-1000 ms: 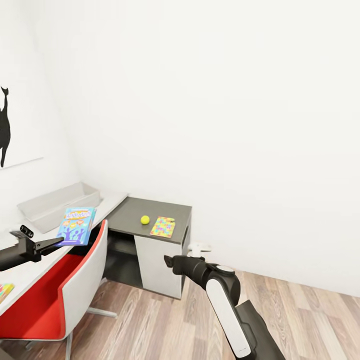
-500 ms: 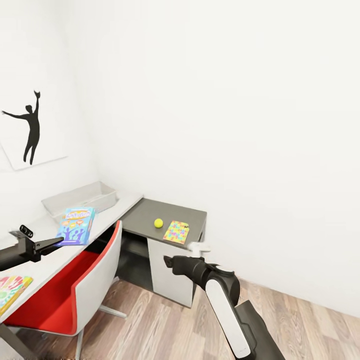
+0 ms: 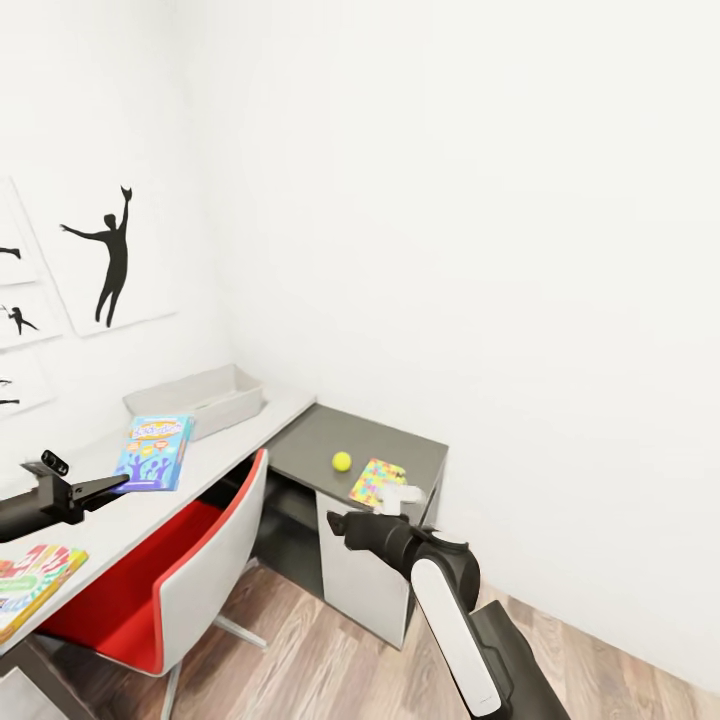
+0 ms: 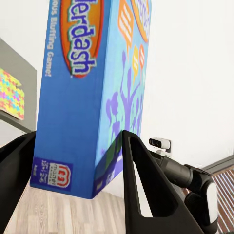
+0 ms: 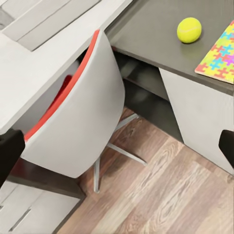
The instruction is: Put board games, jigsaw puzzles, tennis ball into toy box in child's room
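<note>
Pale desk (image 3: 215, 452) against white walls, toy box (image 3: 196, 401) on top. Red chair (image 3: 165, 570) tucked in front. Left gripper (image 4: 73, 168) clamped on blue board game (image 4: 92, 92); right gripper (image 5: 117, 146) spread wide.

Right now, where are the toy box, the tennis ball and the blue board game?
toy box (image 3: 222, 383): head view, on its far rim.
tennis ball (image 3: 342, 461): head view, centre of the ball.
blue board game (image 4: 83, 112): left wrist view, on its printed face.

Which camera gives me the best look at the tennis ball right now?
The right wrist view: the tennis ball is large and sharp on the dark grey section of the table, beside a jigsaw puzzle. The head view shows the ball small and far off.
</note>
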Controlling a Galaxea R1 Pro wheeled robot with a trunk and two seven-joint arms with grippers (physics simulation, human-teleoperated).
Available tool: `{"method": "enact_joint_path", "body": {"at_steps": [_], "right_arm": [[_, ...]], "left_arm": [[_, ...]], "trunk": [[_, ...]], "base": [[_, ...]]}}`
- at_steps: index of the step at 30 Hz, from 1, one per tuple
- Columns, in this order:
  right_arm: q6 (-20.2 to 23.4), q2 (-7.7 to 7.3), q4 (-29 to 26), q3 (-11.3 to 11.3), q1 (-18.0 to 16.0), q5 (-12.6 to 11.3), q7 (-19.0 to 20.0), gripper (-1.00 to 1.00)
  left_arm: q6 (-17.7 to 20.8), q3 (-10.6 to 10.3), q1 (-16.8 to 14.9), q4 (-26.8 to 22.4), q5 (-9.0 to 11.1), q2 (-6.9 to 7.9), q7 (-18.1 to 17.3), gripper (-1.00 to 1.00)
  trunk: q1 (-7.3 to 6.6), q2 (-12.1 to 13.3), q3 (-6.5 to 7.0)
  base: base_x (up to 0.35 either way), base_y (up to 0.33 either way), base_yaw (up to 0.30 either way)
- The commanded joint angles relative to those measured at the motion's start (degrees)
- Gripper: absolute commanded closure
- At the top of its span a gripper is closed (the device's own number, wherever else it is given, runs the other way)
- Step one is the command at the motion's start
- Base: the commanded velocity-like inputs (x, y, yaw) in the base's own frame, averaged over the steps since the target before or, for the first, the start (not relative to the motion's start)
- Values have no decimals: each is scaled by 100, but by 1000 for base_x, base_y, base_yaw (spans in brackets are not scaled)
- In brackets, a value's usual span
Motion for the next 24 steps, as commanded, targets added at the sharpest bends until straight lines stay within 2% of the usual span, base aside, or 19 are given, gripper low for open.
{"method": "enact_joint_path", "body": {"at_steps": [1, 16, 24], "right_arm": [[13, 0, -7, 4, -6, -59, -61, -100], [13, 0, -7, 2, -6, -57, -65, -100], [13, 0, -7, 2, -6, -57, -64, -100]], "left_arm": [[58, -4, -7, -1, 6, 1, -21, 100], [58, -4, -7, -1, 4, 0, -21, 100], [58, -4, -7, -1, 3, 0, -21, 100]], "trunk": [[7, -13, -11], [7, -13, 18], [7, -13, 19]], "base": [[293, -153, 279], [295, -139, 281], [302, -35, 282]]}}
